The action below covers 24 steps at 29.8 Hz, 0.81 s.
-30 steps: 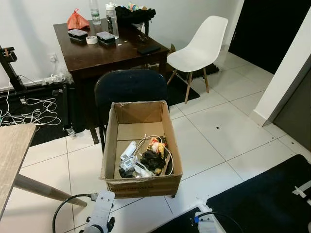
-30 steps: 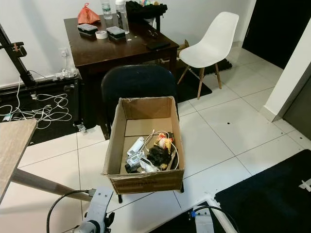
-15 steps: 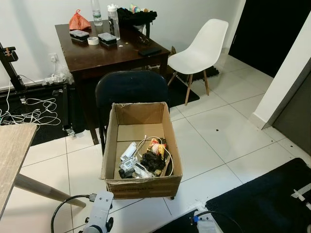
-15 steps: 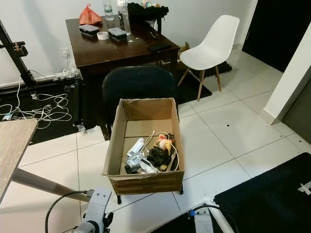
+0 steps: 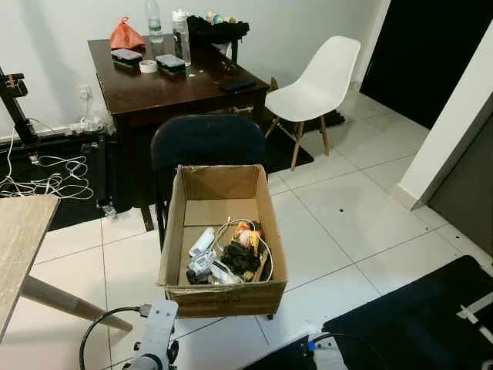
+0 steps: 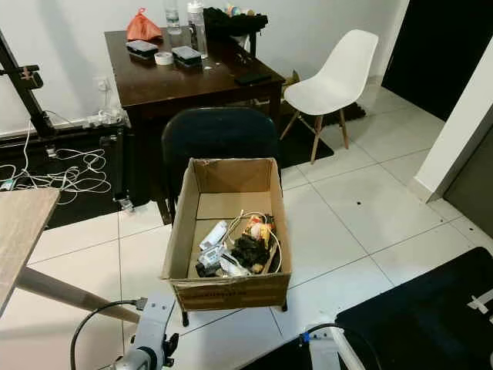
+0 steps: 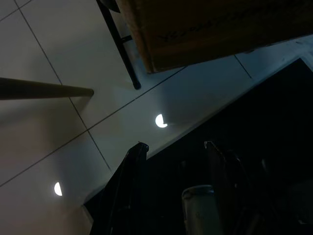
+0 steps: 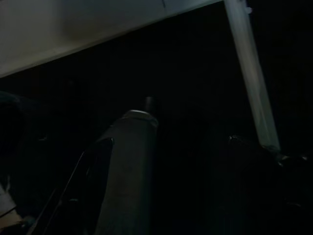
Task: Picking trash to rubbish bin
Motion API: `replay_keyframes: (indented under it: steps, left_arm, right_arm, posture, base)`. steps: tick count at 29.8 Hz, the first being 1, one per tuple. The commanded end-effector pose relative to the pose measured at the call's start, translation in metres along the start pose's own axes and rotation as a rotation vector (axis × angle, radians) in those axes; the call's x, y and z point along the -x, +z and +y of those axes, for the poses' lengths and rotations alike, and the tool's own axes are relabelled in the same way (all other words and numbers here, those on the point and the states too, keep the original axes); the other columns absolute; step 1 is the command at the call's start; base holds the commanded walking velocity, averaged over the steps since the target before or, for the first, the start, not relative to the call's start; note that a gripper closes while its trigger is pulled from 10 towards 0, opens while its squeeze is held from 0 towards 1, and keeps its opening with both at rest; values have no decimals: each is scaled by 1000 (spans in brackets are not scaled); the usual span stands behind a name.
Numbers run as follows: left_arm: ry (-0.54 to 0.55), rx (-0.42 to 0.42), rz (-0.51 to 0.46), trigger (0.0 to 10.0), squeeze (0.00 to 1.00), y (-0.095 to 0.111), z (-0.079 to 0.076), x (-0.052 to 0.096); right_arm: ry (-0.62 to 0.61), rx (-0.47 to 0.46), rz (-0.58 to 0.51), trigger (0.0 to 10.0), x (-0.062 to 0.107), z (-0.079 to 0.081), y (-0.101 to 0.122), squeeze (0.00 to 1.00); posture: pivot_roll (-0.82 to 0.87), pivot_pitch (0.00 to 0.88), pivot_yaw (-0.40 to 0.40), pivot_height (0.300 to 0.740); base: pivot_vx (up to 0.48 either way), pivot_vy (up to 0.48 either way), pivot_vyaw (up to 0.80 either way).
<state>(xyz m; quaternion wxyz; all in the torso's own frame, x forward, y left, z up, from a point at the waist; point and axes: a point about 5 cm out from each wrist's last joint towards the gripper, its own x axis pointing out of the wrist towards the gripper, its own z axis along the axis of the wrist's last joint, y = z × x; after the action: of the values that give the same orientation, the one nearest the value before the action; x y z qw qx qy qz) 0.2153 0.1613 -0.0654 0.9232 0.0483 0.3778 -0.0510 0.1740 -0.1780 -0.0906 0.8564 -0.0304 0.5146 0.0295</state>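
From the head camera, an open cardboard box (image 5: pixel 223 231) sits straight ahead on a black chair (image 5: pixel 206 142), its far flap against the backrest. The trash (image 5: pixel 227 254), cables and small packets, lies heaped in the box's near half. Bare white tiled floor (image 5: pixel 347 208) opens wide on the right, running to a white chair (image 5: pixel 320 73) and a dark doorway. A dark wooden table (image 5: pixel 166 77) stands behind the chair, a pale tabletop edge (image 5: pixel 19 239) crowds the left, and a black mat (image 5: pixel 431 316) cuts across the near right.

Over to the left wrist: the left gripper (image 7: pixel 173 196) hangs low, fingers parted and empty, above the mat's edge, with the box's printed front wall and a chair leg beyond.

The right wrist view is very dark; the right gripper (image 8: pixel 188 166) has its two fingers spread, nothing between them, over the black mat.
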Motion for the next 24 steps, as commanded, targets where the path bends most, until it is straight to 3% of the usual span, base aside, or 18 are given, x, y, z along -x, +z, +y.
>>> replay_keyframes:
  steps: [1, 24]
  left_arm:
    - [3, 19, 6, 10000, 0, -2, -2, 0]
    - [-8, -2, 31, 10000, 0, -11, -4, 3]
  right_arm:
    - [4, 12, 14, 10000, 0, 0, -1, 0]
    - [14, 9, 21, 10000, -1, 6, -3, 0]
  posture:
    - [103, 7, -21, 740]
    - [102, 11, -15, 740]
  base:
    - [0, 0, 0]
    - [0, 0, 0]
